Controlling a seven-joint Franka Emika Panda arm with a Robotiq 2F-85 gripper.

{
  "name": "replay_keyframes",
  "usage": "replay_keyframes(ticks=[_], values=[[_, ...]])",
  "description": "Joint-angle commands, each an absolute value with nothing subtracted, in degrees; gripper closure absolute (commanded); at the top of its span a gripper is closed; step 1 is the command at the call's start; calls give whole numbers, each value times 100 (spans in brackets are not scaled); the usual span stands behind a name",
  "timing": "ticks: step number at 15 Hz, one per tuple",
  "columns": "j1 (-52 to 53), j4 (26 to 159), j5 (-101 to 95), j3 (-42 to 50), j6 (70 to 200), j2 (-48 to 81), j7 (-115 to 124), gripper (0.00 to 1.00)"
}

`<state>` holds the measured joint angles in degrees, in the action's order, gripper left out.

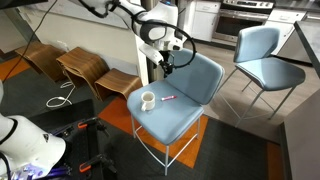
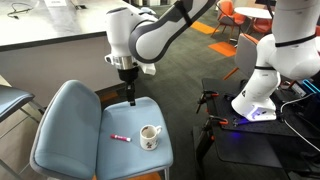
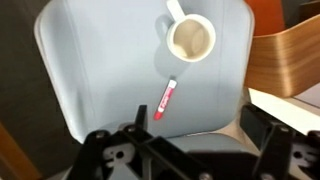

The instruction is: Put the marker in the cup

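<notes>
**Marker on the seat, outside the cup; your gripper is above with its fingers spread.**
Your marker (image 3: 166, 97) lies flat on the light-blue chair seat (image 3: 90, 60), near the cup (image 3: 192, 38) but not touching it. The cup stands upright on the same seat. In the wrist view it sits farther off than the marker and a little to the right, and you look down into its pale inside. Your gripper (image 2: 130, 99) hangs over the seat near the backrest, fingers wide apart and holding nothing.

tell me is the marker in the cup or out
Out. The marker lies flat on the chair seat beside the cup, not touching it.
</notes>
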<state>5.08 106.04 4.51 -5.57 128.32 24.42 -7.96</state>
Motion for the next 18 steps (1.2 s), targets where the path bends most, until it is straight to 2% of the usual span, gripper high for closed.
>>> replay_keyframes(ticks=[1, 11, 18], values=[[475, 9409, 451, -602, 12737, 3520, -825, 0], [515, 5816, 727, -619, 12214, 6836, 17, 0], [618, 3989, 718, -763, 11430, 8374, 255, 0]])
